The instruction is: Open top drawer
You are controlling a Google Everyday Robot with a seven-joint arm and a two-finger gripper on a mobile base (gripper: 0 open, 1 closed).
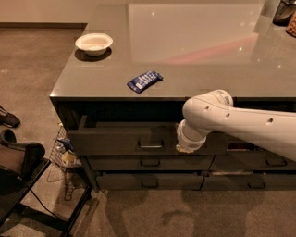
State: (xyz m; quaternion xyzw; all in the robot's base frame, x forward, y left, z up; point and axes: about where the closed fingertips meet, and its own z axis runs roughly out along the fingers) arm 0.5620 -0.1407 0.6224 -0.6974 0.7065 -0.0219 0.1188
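— Well, what is lying nearest, below the gripper (pixel 187 145)?

— Bare brown floor (pixel 152 208) is spreading out there, leaving open room in front of the cabinet. Down to the gripper's left a black frame (pixel 32 203) is crowding the corner. A wire basket (pixel 60 155) is sitting against the cabinet's left end.

— And the drawers?

— The bottom drawer (pixel 150 181) and the middle drawer (pixel 150 162) are sitting shut under the gripper. The top drawer (pixel 115 139) is standing part-way out, with its tall front projecting past the counter's front edge and its left side wall showing. Its small handle (pixel 151 144) is sitting just left of the gripper.

— What is the gripper doing?

— It is hanging at the top drawer's front, right of the handle. It is tucked behind the white arm (pixel 240 122), which is reaching in from the right. It is shut, but I cannot tell whether it is holding anything.

— Farther back?

— The grey countertop (pixel 194 51) is stretching away above the gripper. A blue packet (pixel 144 80) is lying near its front edge, up and left of the gripper. A white bowl (pixel 94 43) is sitting farther left, close to the left edge. Some dark objects (pixel 283 11) are standing at the far right corner.
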